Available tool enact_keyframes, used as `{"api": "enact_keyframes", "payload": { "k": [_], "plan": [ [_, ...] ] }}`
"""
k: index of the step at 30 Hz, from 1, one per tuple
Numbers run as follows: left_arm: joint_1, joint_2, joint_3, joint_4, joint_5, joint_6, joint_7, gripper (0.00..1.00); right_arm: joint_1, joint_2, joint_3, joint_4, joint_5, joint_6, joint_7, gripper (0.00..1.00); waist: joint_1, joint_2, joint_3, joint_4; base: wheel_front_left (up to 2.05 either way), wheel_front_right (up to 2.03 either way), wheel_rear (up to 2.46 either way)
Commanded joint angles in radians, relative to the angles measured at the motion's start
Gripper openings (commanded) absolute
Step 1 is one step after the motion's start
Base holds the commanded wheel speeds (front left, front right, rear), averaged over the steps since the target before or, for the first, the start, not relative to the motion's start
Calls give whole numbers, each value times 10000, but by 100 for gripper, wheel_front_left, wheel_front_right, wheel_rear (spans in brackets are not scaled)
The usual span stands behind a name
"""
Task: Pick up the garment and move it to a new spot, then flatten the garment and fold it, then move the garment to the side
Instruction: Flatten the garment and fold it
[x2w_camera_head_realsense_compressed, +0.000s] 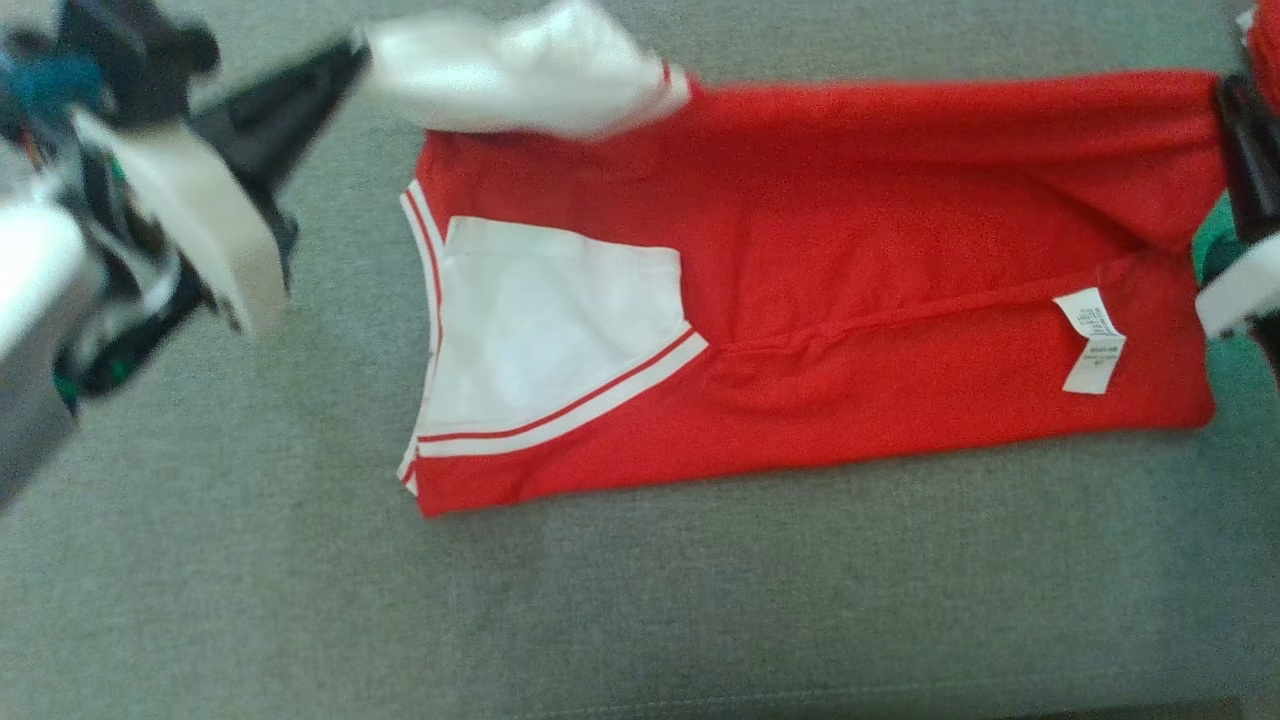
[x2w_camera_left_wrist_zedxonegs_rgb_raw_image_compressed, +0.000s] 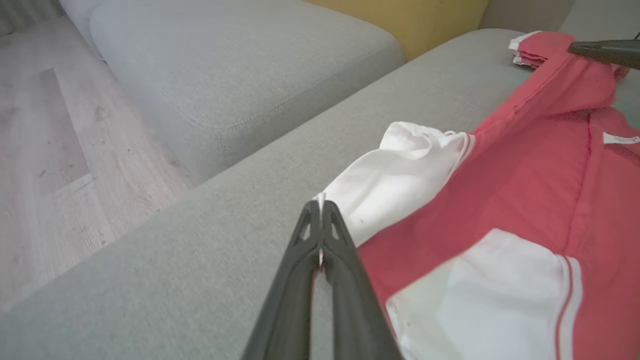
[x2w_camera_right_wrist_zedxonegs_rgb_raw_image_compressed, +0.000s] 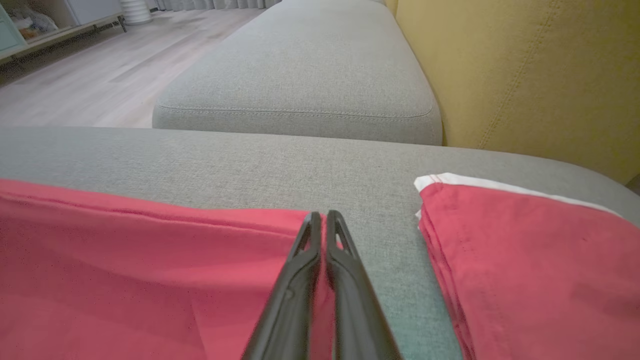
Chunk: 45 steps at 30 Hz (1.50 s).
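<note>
A red garment (x2w_camera_head_realsense_compressed: 850, 300) with white sleeves lies spread on the grey couch seat (x2w_camera_head_realsense_compressed: 640, 600), a white care label (x2w_camera_head_realsense_compressed: 1092, 340) near its right end. My left gripper (x2w_camera_head_realsense_compressed: 350, 55) is shut on the tip of the upper white sleeve (x2w_camera_head_realsense_compressed: 520, 70), lifted off the seat; in the left wrist view the left gripper (x2w_camera_left_wrist_zedxonegs_rgb_raw_image_compressed: 320, 205) pinches that sleeve (x2w_camera_left_wrist_zedxonegs_rgb_raw_image_compressed: 395, 175). My right gripper (x2w_camera_head_realsense_compressed: 1235, 110) is shut on the garment's upper right corner; in the right wrist view the right gripper (x2w_camera_right_wrist_zedxonegs_rgb_raw_image_compressed: 322, 217) clamps the red hem (x2w_camera_right_wrist_zedxonegs_rgb_raw_image_compressed: 150, 250).
A second folded red garment (x2w_camera_right_wrist_zedxonegs_rgb_raw_image_compressed: 525, 260) lies on the seat just beyond the right gripper. A yellow backrest (x2w_camera_right_wrist_zedxonegs_rgb_raw_image_compressed: 525, 75) stands behind. Another grey cushion (x2w_camera_right_wrist_zedxonegs_rgb_raw_image_compressed: 300, 65) and wooden floor (x2w_camera_left_wrist_zedxonegs_rgb_raw_image_compressed: 45, 140) lie past the seat's edge.
</note>
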Motion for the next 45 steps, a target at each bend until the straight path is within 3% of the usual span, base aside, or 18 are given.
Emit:
{"api": "enact_keyframes", "payload": {
  "k": [1,12,22,29,30,31,32,33,34,38,45],
  "plan": [
    [-85,641,449,-524,-99,222,-152,0,433,-286,-181,-421,88,-7,-215,0,1,0,-137,146,0,0,0],
    [2048,1599,-66,-3061,-237,1710,-703,0,2823,-254,-1239,-1621,-319,-7,-566,0,1,0,-521,397,0,0,0],
    [3133,1802,-459,-3995,-134,2540,-925,0,4280,63,-2147,-2780,-905,-7,-126,0,1,0,-632,393,0,0,0],
    [3668,1621,-606,-4055,34,2923,-1254,0,5073,677,-2817,-3418,-1552,-7,406,0,1,0,-602,349,0,0,0],
    [3727,1574,-602,-4022,26,2986,-1327,0,5108,787,-2893,-3428,-1627,-7,497,18,1,0,-591,341,0,0,0],
    [3794,1514,-604,-3994,10,3051,-1390,0,5122,909,-2961,-3421,-1717,-7,550,91,1,0,-586,335,0,0,0],
    [3857,1449,-613,-3972,19,3108,-1449,14,5108,1065,-3087,-3403,-1806,-7,527,100,1,0,-590,330,0,0,0],
    [3919,1368,-600,-3932,19,3186,-1557,86,5096,1235,-3216,-3401,-1868,-7,496,100,1,0,-605,328,0,0,0],
    [3974,1279,-578,-3879,49,3272,-1704,100,5101,1396,-3322,-3419,-1924,-7,462,100,1,0,-637,324,0,0,0],
    [4269,791,-391,-3490,389,3984,-2658,100,5251,2116,-3909,-3420,-2206,-7,92,100,1,0,-899,290,0,0,0],
    [5529,-552,659,-2563,1073,5950,-3900,100,5541,3432,-4570,-3414,-2624,-7,-759,100,1,0,-1562,184,0,0,0]
  ]
}}
